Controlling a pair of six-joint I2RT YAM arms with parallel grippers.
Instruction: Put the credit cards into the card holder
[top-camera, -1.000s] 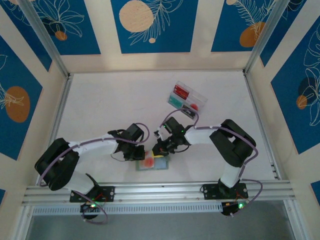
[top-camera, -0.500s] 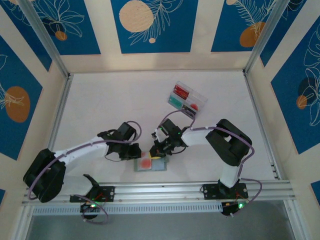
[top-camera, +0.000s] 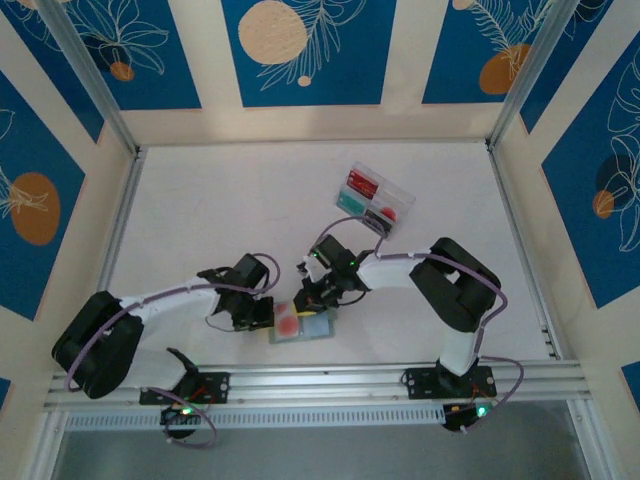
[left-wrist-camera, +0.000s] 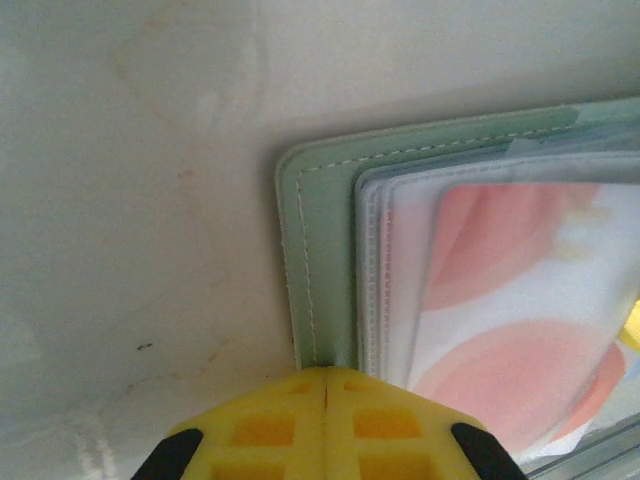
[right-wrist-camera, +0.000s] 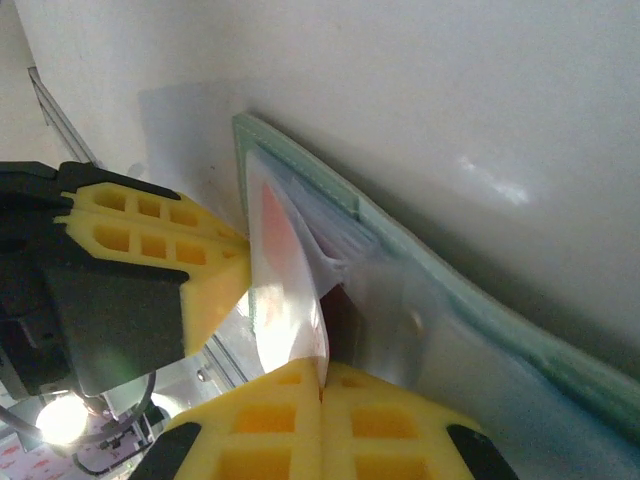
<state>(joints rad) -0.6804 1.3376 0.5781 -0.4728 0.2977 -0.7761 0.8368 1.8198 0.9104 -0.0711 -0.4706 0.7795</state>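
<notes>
Shifted left claw to left edge of card holder, now pressed together; right claw pinching red-white credit card partly inside holder's sleeve. Holder probably steadied for insertion.

Card holder on tabletop, near front edge.
Left hand at its left edge; right hand over it with card; box behind.

card holder — sage green | credit card — white, seemingly red discs
</notes>
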